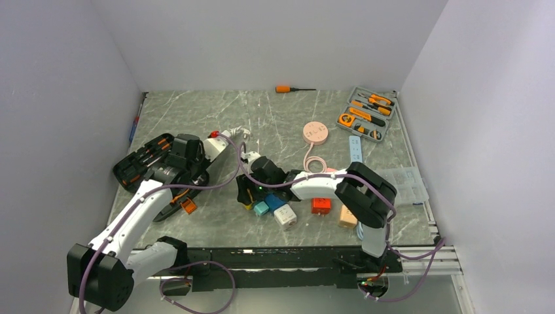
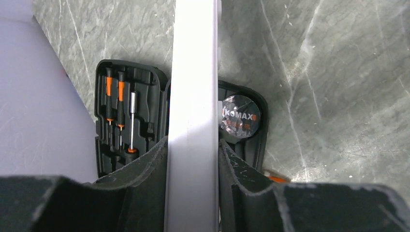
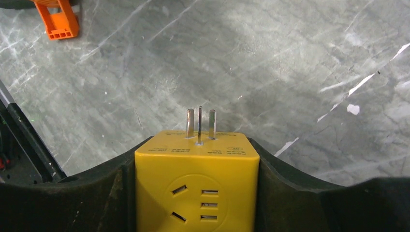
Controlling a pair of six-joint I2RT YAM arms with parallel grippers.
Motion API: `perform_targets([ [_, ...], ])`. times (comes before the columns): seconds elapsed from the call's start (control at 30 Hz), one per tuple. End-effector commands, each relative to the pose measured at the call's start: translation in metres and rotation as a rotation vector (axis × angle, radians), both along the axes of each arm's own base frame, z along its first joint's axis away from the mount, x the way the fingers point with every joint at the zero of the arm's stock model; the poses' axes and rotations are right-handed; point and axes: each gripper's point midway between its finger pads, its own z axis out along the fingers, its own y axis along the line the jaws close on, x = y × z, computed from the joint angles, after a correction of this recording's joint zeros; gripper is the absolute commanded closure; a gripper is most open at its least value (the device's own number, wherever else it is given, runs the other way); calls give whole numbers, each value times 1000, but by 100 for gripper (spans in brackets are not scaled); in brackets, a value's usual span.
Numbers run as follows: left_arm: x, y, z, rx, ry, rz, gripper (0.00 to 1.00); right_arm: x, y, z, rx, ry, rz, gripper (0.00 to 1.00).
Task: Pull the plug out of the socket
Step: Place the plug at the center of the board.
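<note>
Right wrist view is showing the yellow plug cube (image 3: 196, 193) pinched in the right pincer (image 3: 193, 169), its 3 prongs (image 3: 199, 123) hanging bare above the grey marbled tabletop (image 3: 290, 58). The left pincer (image 2: 192, 159) is clamping the white socket strip (image 2: 193, 72), so the pull is looking done. Pale walls (image 1: 262, 39) are enclosing the tabletop.

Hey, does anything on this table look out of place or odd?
One orange screwdriver lies alone at the far edge, away from the grey tool tray and the open black tool case. The yellow cube plug in the right claw has bare prongs, touching no socket; the left claw grips the white power strip.
</note>
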Motion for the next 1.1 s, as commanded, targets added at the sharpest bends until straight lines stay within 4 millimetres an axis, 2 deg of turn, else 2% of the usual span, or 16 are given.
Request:
perform_targets([
  [0.0, 17, -8, 29, -31, -111, -15, 100, -1, 8, 36, 82, -36, -18, 82],
  [0.2, 17, -25, 31, -110, -66, -53, 100, -16, 10, 42, 115, -21, -4, 77],
  [0.37, 18, -48, 25, -212, -5, -97, 100, -41, 16, 24, 71, -12, 34, 71],
  [0.5, 26, -57, 17, -229, 32, -97, 100, -54, 15, 2, 18, 0, 37, 58],
  [0.6, 33, -64, 10, -241, 51, -109, 100, -56, 12, -7, 3, 3, 32, 42],
  [0.7, 42, -71, 0, -244, 78, -114, 100, -58, 11, -8, -8, -14, 42, 26],
  [0.9, 60, -87, -23, -264, 173, -113, 100, -59, 5, -5, -50, -39, 44, 1],
  [1.0, 67, -96, -32, -286, 214, -114, 95, -58, -4, 6, -56, -62, 20, 0],
  [1.07, 70, -100, -37, -296, 240, -110, 88, -56, -11, 21, -53, -84, 6, 0],
])
